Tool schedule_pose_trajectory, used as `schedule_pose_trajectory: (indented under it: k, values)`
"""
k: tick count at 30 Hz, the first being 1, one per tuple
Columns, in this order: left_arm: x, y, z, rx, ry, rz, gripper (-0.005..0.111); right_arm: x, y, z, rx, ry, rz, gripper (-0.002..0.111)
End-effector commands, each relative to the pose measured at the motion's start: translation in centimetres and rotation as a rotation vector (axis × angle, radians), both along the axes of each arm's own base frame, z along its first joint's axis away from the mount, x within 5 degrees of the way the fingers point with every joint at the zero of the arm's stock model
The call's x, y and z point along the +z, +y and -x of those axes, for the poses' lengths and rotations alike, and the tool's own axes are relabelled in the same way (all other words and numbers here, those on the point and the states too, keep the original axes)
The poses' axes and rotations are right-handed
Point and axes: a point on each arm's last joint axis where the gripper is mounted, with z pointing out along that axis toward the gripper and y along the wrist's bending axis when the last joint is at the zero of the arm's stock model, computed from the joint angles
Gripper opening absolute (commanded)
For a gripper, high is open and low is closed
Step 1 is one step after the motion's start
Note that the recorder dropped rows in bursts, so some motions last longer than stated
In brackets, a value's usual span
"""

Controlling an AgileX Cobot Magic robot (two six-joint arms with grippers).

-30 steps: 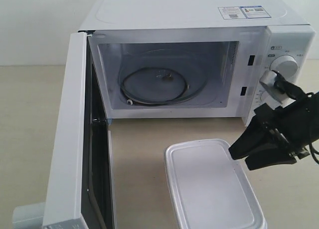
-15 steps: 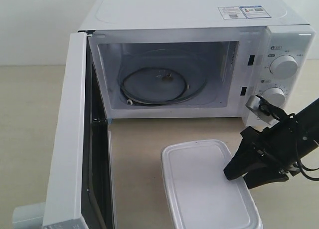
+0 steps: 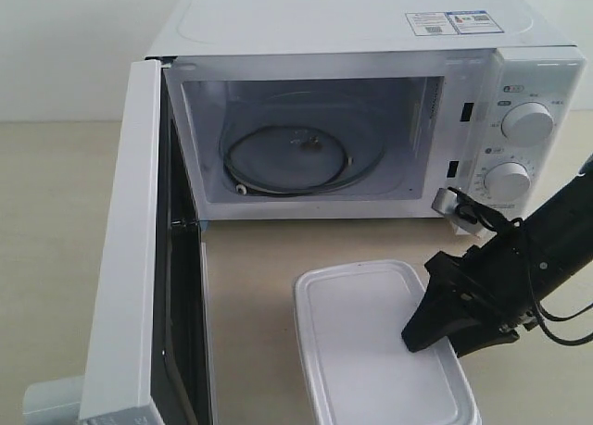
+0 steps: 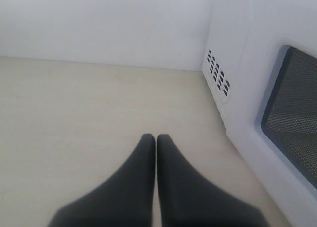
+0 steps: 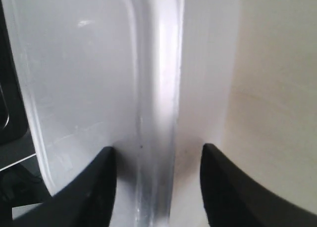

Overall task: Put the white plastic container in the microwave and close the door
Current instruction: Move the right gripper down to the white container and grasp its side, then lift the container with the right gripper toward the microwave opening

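Beige tabletop [image 3: 259, 277]: right end effector [image 3: 433, 348], jaws apart, straddles the white plastic container [image 3: 371, 351] at its rim.

Your lidded white plastic container [image 3: 361, 351] lies flat on the worktop [image 3: 259, 286] before the white microwave [image 3: 352, 18], its door [image 3: 125, 258] wide open.

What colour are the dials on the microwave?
The dials are white, like the microwave body; the exterior view shows them best.
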Motion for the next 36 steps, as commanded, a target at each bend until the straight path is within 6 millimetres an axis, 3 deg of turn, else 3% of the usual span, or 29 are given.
schedule_pose_trajectory:
  k: [1, 3, 4, 11, 18, 25, 30, 36]
  values:
    - [-0.1, 0.0, 0.0, 0.006, 0.002, 0.008, 0.004, -0.1, -0.1, -0.1, 0.01, -0.021, 0.026, 0.02]
    - [-0.1, 0.0, 0.0, 0.006, 0.002, 0.008, 0.004, -0.1, -0.1, -0.2, 0.008, -0.023, 0.022, 0.003]
    - [-0.1, 0.0, 0.0, 0.006, 0.002, 0.008, 0.004, -0.1, -0.1, -0.2, 0.005, -0.023, 0.021, 0.0]
    - [-0.1, 0.0, 0.0, 0.006, 0.002, 0.008, 0.004, 0.7, 0.1, 0.2, 0.012, 0.015, -0.008, 0.0]
    - [-0.1, 0.0, 0.0, 0.006, 0.002, 0.008, 0.004, 3.6, -0.2, 1.0, -0.061, -0.113, 0.049, 0.0]
    - [-0.1, 0.0, 0.0, 0.006, 0.002, 0.008, 0.004, 6.6, -0.3, 3.1, -0.173, -0.256, 0.073, 0.0]
    - [-0.1, 0.0, 0.0, 0.006, 0.002, 0.008, 0.004, 6.9, -0.2, 5.1, -0.273, -0.356, 0.123, 0.0]
    - [-0.1, 0.0, 0.0, 0.006, 0.002, 0.008, 0.004, 7.0, 1.1, 8.1, -0.249, -0.447, 0.164, 0.0]
